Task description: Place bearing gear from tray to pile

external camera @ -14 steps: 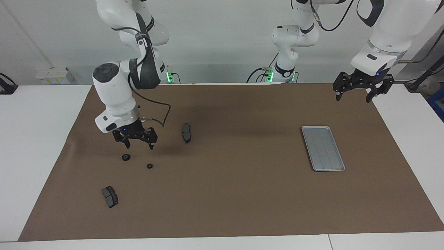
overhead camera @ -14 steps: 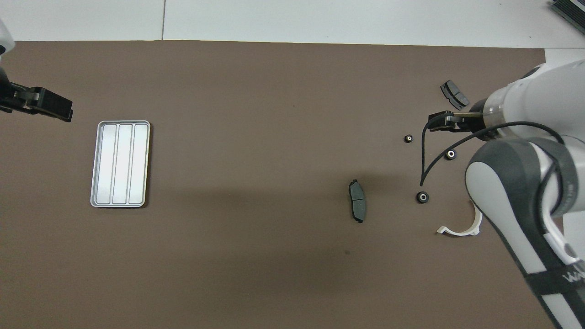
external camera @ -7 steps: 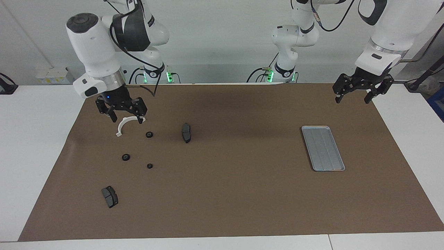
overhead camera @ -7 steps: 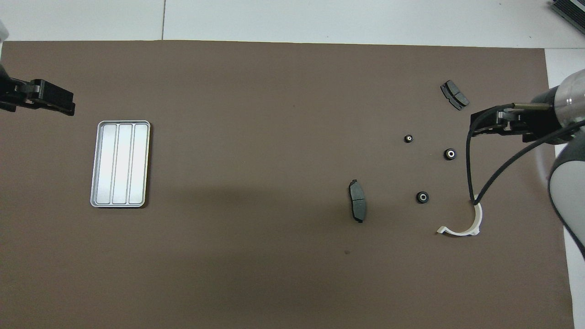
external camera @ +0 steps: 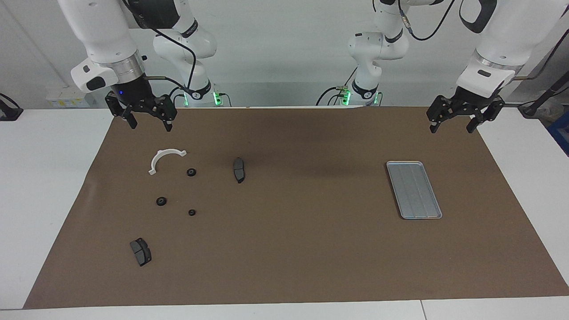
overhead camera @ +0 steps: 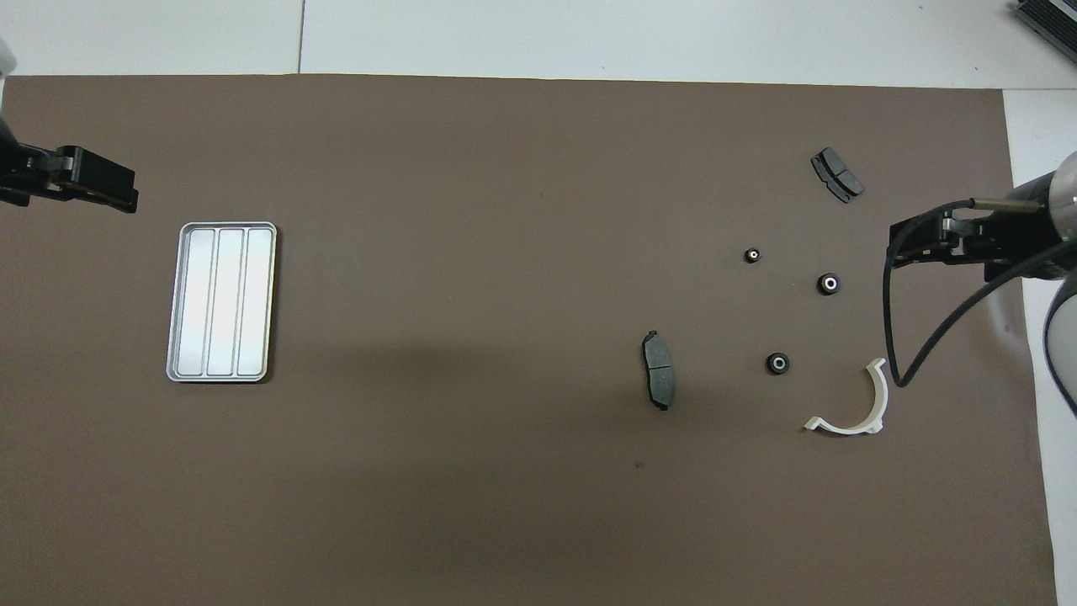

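Three small black bearing gears (external camera: 191, 172) (external camera: 161, 201) (external camera: 192, 212) lie on the brown mat in the pile, toward the right arm's end. With them are a white half-ring bracket (external camera: 169, 152) and two dark brake pads (external camera: 239, 170) (external camera: 141, 251). In the overhead view the gears (overhead camera: 777, 364) (overhead camera: 829, 284) (overhead camera: 753, 255) sit between the bracket (overhead camera: 880, 396) and a pad (overhead camera: 837, 175). The silver ridged tray (external camera: 413, 190) (overhead camera: 221, 301) holds nothing. My right gripper (external camera: 150, 126) (overhead camera: 900, 248) hangs open and empty, high over the mat's corner beside the pile. My left gripper (external camera: 451, 129) (overhead camera: 126, 189) waits open above the mat beside the tray.
The brown mat (external camera: 302, 249) covers most of the white table (external camera: 44, 178). A black cable (overhead camera: 892, 320) loops down from the right wrist over the pile's edge. Both arm bases stand along the robots' side of the table.
The right gripper has risen from above the gears and drawn back toward its base, uncovering the white bracket and one gear. The left gripper has barely shifted.
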Controlling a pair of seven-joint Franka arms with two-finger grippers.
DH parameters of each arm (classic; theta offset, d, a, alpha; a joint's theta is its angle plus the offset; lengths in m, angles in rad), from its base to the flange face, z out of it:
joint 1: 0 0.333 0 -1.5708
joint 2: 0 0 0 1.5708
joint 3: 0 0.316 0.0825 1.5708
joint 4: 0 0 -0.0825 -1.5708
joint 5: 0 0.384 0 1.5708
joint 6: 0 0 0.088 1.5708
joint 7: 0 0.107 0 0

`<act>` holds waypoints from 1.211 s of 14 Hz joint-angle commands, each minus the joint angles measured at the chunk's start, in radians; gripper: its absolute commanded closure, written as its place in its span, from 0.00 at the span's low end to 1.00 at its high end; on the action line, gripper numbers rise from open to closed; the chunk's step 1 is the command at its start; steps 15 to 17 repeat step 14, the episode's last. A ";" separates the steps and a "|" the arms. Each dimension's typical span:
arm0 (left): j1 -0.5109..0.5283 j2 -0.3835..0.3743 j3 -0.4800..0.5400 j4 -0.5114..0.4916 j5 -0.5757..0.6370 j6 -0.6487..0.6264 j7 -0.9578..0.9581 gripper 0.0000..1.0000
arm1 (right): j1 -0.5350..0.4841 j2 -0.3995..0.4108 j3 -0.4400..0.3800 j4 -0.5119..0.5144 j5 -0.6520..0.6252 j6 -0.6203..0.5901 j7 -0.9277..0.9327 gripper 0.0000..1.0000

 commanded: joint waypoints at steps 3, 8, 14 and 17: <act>0.007 -0.010 0.000 -0.015 -0.015 0.018 -0.009 0.00 | -0.004 -0.041 0.006 -0.059 0.026 -0.005 0.005 0.00; 0.007 -0.013 0.001 -0.015 -0.015 0.018 -0.009 0.00 | -0.005 -0.049 0.006 -0.073 0.026 -0.005 0.004 0.00; 0.007 -0.008 0.001 -0.015 -0.016 0.019 -0.009 0.00 | -0.005 -0.049 0.006 -0.073 0.026 0.001 0.002 0.00; 0.007 -0.008 0.001 -0.015 -0.016 0.019 -0.009 0.00 | -0.005 -0.049 0.006 -0.073 0.026 0.001 0.002 0.00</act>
